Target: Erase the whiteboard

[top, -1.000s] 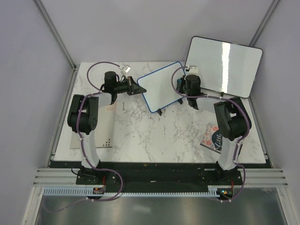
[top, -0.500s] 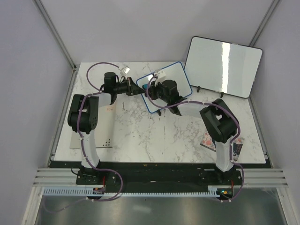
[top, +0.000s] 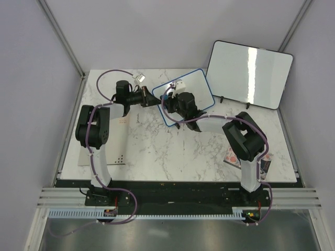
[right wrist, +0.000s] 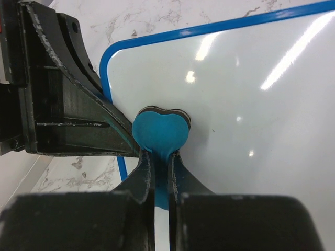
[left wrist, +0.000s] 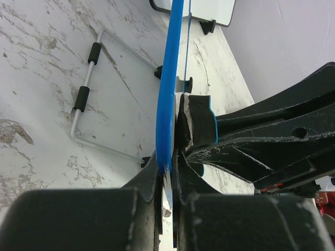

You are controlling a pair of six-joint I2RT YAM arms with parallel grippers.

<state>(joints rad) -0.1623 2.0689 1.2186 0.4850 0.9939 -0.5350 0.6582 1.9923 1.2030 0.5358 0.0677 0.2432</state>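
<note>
The whiteboard, white with a blue rounded frame, stands tilted at the back middle of the marble table. My left gripper is shut on its left edge; in the left wrist view the blue frame runs up from between the jaws of the left gripper. My right gripper is shut on a blue heart-shaped eraser and presses it flat against the whiteboard near that left edge, close beside the left gripper's fingers. The white face around it shows only glare and a tiny speck.
A larger black-framed whiteboard leans at the back right. A patterned card lies by the right arm's base, and a pale sheet by the left arm. A wire stand with black grips lies behind the board.
The right gripper has swept with the eraser from the board's right edge across to its left edge. The left gripper has held the board still.
</note>
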